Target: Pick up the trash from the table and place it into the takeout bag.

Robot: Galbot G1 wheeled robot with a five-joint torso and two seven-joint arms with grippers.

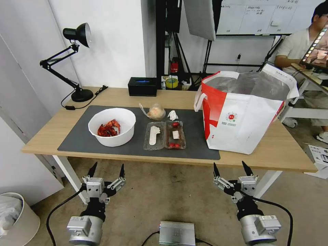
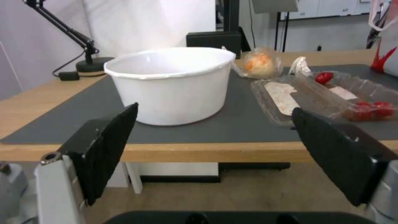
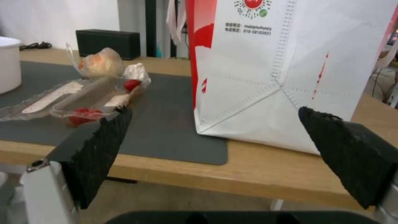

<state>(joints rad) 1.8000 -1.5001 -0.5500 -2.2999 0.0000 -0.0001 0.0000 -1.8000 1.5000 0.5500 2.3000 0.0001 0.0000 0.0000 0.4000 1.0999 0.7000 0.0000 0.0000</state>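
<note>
Both grippers hang spread and empty below the table edge, left gripper [image 1: 106,169] nearest the shell bowl [image 1: 112,126], probably first; takeout bag [image 1: 239,112] frame right.

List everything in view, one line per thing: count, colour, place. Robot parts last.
bowl: one, white, red shells inside, left on the mat
clamshell box: one, clear, open, mat centre
knotted bag: one, clear, tan contents, behind the box
tissue: one, white, beside the knotted bag
takeout bag: one, white and red, table right
mat: one, dark grey, on the table
table: one, light wood
black box: one, table rear
lamp: one, black, rear left
left claw: open, below table edge
right claw: open, below table edge
</note>
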